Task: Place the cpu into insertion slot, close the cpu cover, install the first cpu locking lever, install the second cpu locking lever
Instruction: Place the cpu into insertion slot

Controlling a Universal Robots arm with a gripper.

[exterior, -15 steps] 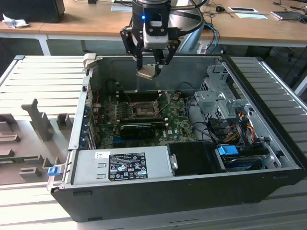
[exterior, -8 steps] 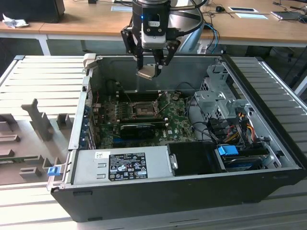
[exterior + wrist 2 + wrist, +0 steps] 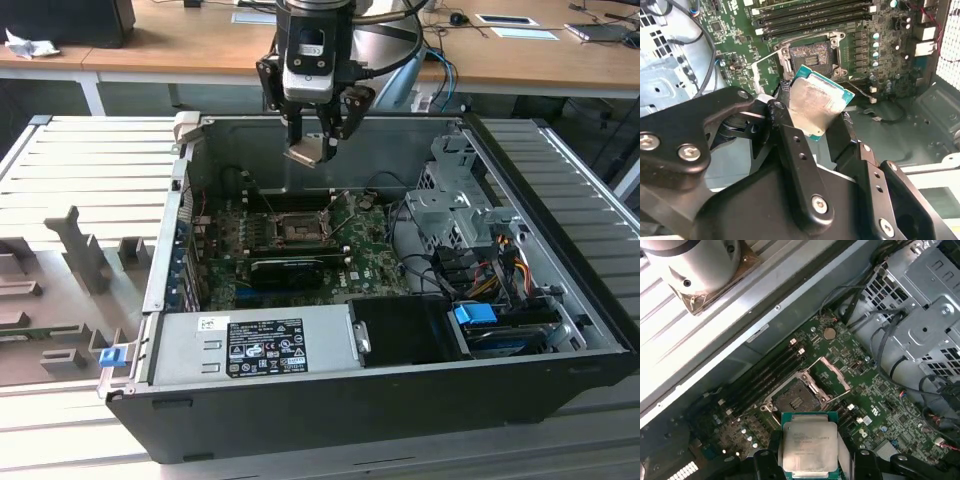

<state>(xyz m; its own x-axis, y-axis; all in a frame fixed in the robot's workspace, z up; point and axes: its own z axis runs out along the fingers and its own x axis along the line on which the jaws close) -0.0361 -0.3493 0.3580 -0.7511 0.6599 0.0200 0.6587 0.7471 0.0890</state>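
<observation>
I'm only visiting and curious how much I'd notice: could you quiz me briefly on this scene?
1. True or false: the claw holds the cpu over the open computer case.
2. The socket is: A) empty, its cpu cover lifted; B) filled by a chip; C) under a shut cover.
3. Short answer: does the cpu touch the socket?
Key: 1 true; 2 A; 3 no, it hangs clear above.
</observation>
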